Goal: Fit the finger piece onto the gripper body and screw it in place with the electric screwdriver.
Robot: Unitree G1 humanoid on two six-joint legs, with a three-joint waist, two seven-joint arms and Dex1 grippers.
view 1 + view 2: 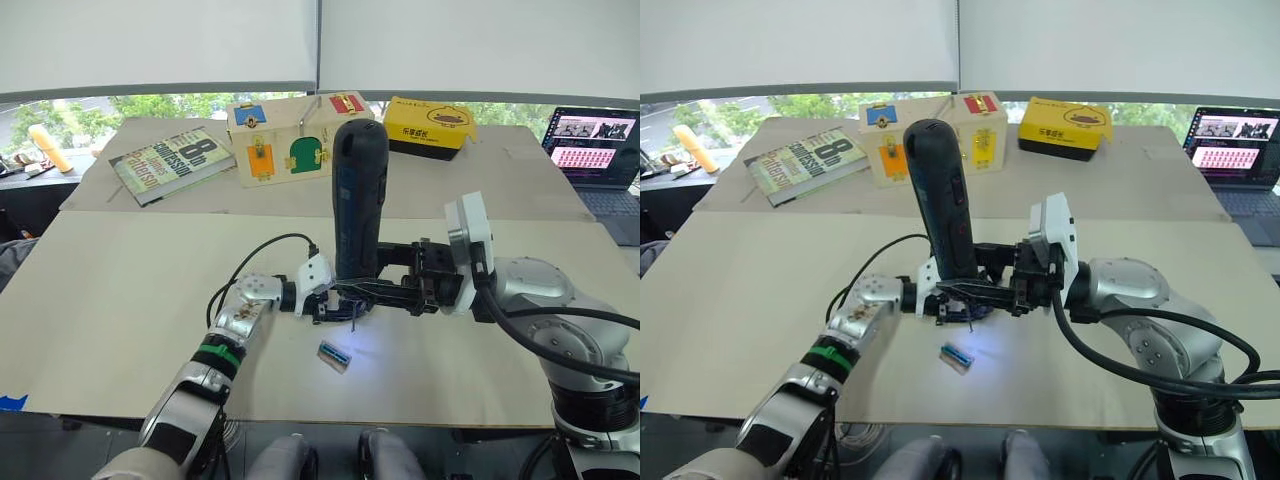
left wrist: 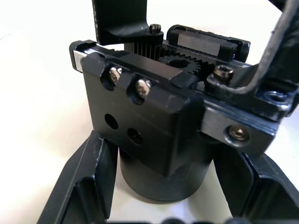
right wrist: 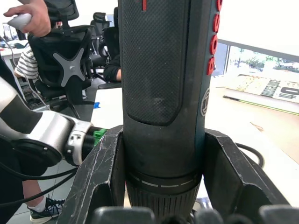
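The electric screwdriver (image 1: 358, 195) stands upright, dark blue-black with red lettering, with my right gripper (image 1: 378, 291) shut around its lower barrel (image 3: 161, 107). Its tip casts white light onto the table just by my left gripper (image 1: 326, 303). The left gripper is shut on the gripper body (image 2: 149, 116), a chunky black block with gear teeth and several screws, held between its two fingers (image 2: 84, 182). A black part that looks like the finger piece (image 2: 119, 18) sits on the body's far side with a screw head at its edge. The screwdriver's bit is hard to make out.
A small blue block (image 1: 335, 356) lies on the table in front of the grippers. At the back are a book (image 1: 172, 163), a wooden lock box (image 1: 290, 135) and a yellow box (image 1: 430, 125). A laptop (image 1: 598, 150) is far right. A person's hand (image 3: 28, 16) shows beyond the table.
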